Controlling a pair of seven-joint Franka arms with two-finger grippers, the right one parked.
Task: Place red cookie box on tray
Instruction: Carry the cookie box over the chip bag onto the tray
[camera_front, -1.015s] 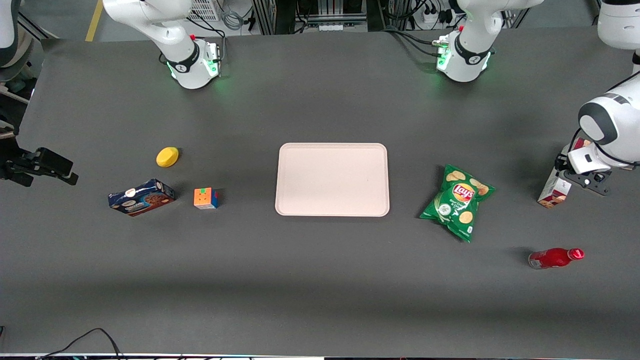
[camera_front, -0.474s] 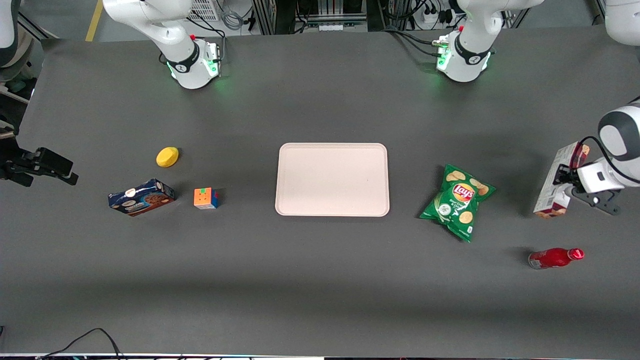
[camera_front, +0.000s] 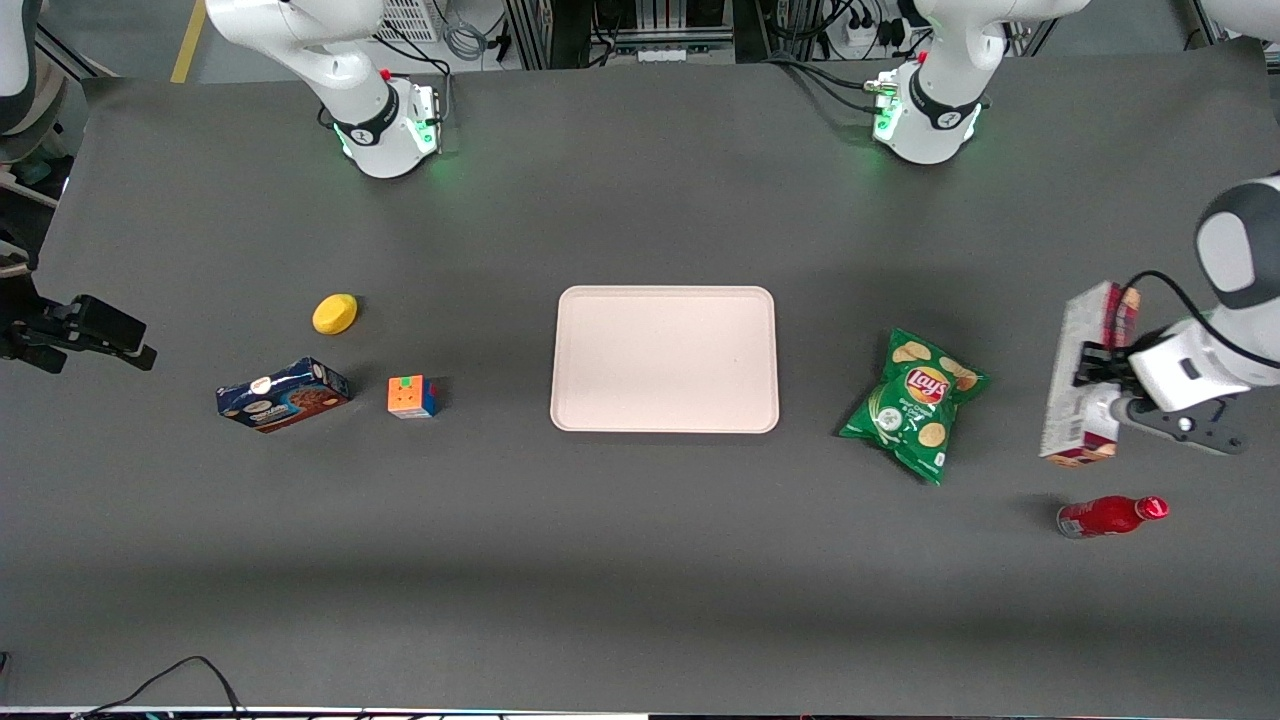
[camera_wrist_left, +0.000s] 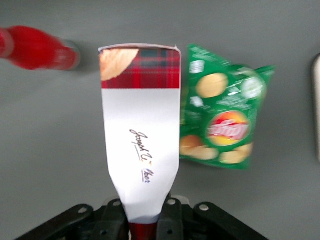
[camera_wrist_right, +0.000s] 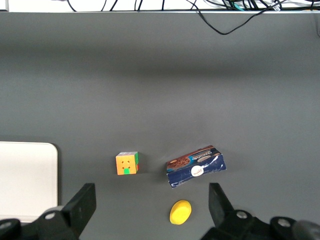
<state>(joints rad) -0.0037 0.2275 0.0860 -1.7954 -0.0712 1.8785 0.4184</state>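
My gripper (camera_wrist_left: 145, 220) is cut off by the frame's edge; the red cookie box (camera_wrist_left: 141, 135) hides my fingertips. The red bottle (camera_wrist_left: 35, 47) is blurred.

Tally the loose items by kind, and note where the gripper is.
Cookie boxes: 2, red cookie box held in the gripper, blue cookie box
Chip bags: 1
Bottles: 1
Puzzle cubes: 1
Yellow objects: 1
Trays: 1
Total: 7

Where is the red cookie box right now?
The red cookie box is held in the left arm's hand, toward the working arm's end of the table, beside the green chip bag and farther from the front camera than the red bottle.
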